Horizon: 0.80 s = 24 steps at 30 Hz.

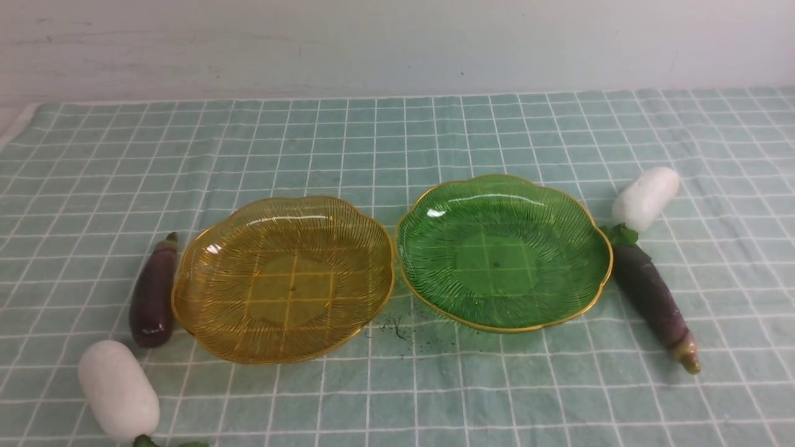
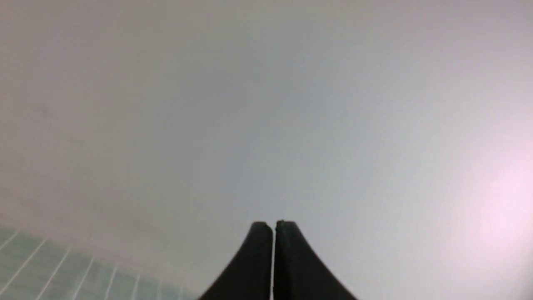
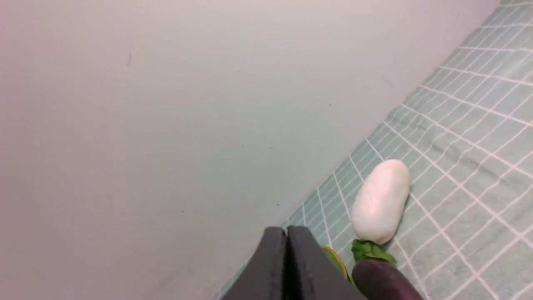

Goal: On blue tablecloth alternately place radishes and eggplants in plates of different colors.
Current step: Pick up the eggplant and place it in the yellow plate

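On the blue tablecloth (image 1: 397,136) stand an empty amber-yellow plate (image 1: 205,310) and an empty green plate (image 1: 559,217), side by side. A dark eggplant (image 1: 153,292) and a white radish (image 1: 118,391) lie left of the amber plate. A second radish (image 1: 646,197) and a longer eggplant (image 1: 652,298) lie right of the green plate. Neither gripper shows in the front view. The left gripper (image 2: 273,227) is shut and empty, facing the wall. The right gripper (image 3: 286,231) is shut and empty, with the radish (image 3: 381,202) and the eggplant's end (image 3: 383,283) just beyond it.
A pale wall (image 1: 397,43) rises behind the table's far edge. Dark specks (image 1: 394,326) mark the cloth between the plates. The cloth's left edge (image 1: 18,124) shows at the far left.
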Tool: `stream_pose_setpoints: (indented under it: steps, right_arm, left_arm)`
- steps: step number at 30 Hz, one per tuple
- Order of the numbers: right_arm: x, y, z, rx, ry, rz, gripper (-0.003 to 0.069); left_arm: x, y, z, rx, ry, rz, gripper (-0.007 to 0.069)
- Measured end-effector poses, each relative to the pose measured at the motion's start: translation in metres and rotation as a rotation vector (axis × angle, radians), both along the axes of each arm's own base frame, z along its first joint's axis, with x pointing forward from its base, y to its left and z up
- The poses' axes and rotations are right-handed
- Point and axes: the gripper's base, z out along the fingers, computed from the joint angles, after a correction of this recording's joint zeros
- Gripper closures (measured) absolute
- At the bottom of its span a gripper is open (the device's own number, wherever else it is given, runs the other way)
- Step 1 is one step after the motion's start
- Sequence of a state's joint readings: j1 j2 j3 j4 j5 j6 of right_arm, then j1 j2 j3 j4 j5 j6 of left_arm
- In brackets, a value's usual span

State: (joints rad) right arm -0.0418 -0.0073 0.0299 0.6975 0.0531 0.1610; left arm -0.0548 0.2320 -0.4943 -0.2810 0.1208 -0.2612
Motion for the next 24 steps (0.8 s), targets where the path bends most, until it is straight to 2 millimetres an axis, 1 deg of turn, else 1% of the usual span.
stream_pose_setpoints:
  steps: [1, 3, 4, 5, 6, 7, 9, 11, 13, 14, 15, 16, 17, 18, 19, 20, 21, 22, 24]
  right_arm:
    - [0.0, 0.0, 0.0, 0.007, -0.001, 0.0, 0.0674]
    - [0.0, 0.0, 0.0, 0.012, -0.002, -0.001, 0.0674]
    - [0.0, 0.0, 0.0, 0.015, -0.003, -0.001, 0.0674]
    - [0.0, 0.0, 0.0, 0.017, -0.003, -0.001, 0.0674]
    - [0.0, 0.0, 0.0, 0.018, -0.001, 0.0, 0.0674]
    - [0.0, 0.001, -0.001, 0.015, 0.008, 0.008, 0.0674]
    - [0.0, 0.007, -0.002, -0.014, 0.072, 0.076, 0.0674]
    - [-0.002, 0.014, 0.001, -0.066, 0.135, 0.156, 0.0674]
    - [-0.005, 0.021, 0.01, -0.15, 0.185, 0.23, 0.0674]
    - [-0.007, 0.024, 0.018, -0.205, 0.203, 0.26, 0.0674]
    - [-0.007, 0.025, 0.02, -0.223, 0.231, 0.285, 0.0674]
    - [-0.007, 0.027, 0.029, -0.265, 0.252, 0.311, 0.0674]
    - [-0.004, 0.03, 0.042, -0.315, 0.316, 0.361, 0.0674]
    - [-0.004, 0.031, 0.047, -0.33, 0.332, 0.377, 0.0674]
    - [0.004, 0.033, 0.062, -0.39, 0.427, 0.435, 0.0674]
    - [0.005, 0.034, 0.063, -0.398, 0.444, 0.449, 0.0674]
    - [0.01, 0.035, 0.072, -0.445, 0.498, 0.49, 0.0674]
    - [0.016, 0.035, 0.082, -0.487, 0.537, 0.522, 0.0674]
    - [0.024, 0.036, 0.092, -0.551, 0.58, 0.575, 0.0674]
  left_arm:
    - [0.01, -0.003, 0.006, 0.047, 0.111, -0.02, 0.0632]
    - [0.03, -0.007, 0.012, 0.127, 0.279, -0.044, 0.0632]
    - [0.044, -0.009, 0.011, 0.181, 0.415, -0.067, 0.0632]
    - [0.054, -0.01, 0.012, 0.213, 0.498, -0.081, 0.0632]
    - [0.071, -0.011, 0.005, 0.255, 0.633, -0.104, 0.0632]
    - [0.082, -0.012, 0.004, 0.276, 0.708, -0.118, 0.0632]
    - [0.111, -0.014, -0.009, 0.316, 0.91, -0.153, 0.0632]
    - [0.13, -0.014, -0.018, 0.334, 1.039, -0.176, 0.0632]
    - [0.15, -0.015, -0.024, 0.349, 1.141, -0.196, 0.0632]
    - [0.162, -0.015, -0.026, 0.357, 1.186, -0.202, 0.0632]
    - [0.172, -0.015, -0.026, 0.369, 1.213, -0.201, 0.0632]
    - [0.182, -0.015, -0.026, 0.376, 1.235, -0.199, 0.0632]
    - [0.198, -0.011, -0.025, 0.382, 1.258, -0.185, 0.0631]
    - [0.206, -0.009, -0.027, 0.378, 1.278, -0.181, 0.0631]
    - [0.231, 0.001, -0.023, 0.35, 1.312, -0.159, 0.0628]
    - [0.237, 0.002, -0.023, 0.346, 1.322, -0.159, 0.0628]
    - [0.251, 0.01, -0.021, 0.312, 1.342, -0.148, 0.0628]
    - [0.268, 0.018, -0.028, 0.274, 1.397, -0.152, 0.0628]
    - [0.285, 0.027, -0.034, 0.249, 1.44, -0.162, 0.0628]
